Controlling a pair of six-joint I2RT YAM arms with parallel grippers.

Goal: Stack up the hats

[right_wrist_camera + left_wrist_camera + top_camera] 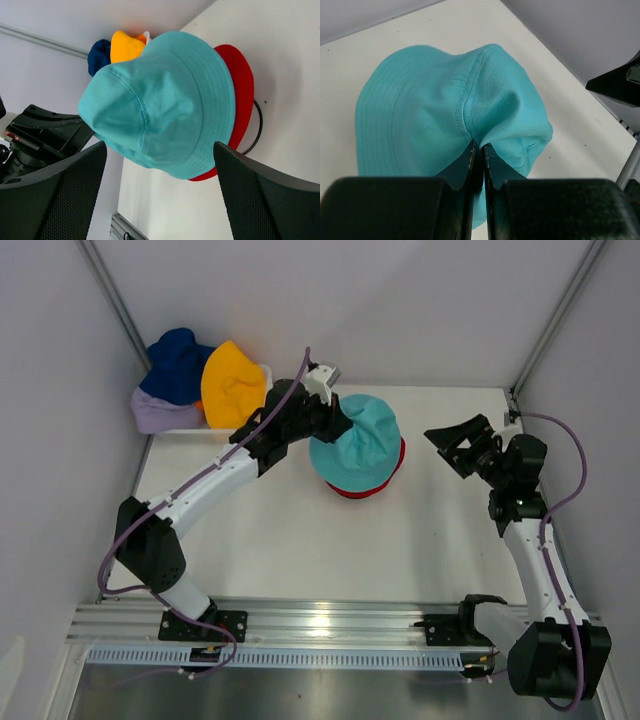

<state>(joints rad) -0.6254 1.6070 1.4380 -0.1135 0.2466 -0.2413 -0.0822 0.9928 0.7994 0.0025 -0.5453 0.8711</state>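
Note:
A teal hat (362,445) sits slightly tilted on top of a red hat (347,491) at the middle of the table; only the red brim (241,85) shows beneath it. My left gripper (338,420) is at the teal crown's left side. In the left wrist view its jaws (479,145) are pinched on a fold of the teal hat (430,100). My right gripper (444,452) hovers open to the right of the stack, apart from it, and the teal hat (165,95) shows between its wide fingers (159,150). Navy (180,360), yellow (232,385) and lavender (155,412) hats lie heaped at the back left.
The heap of hats rests in a white basket (188,429) in the back left corner, against the walls. A black wire frame (258,125) pokes out under the red brim. Grey walls close in the table on the left, back and right.

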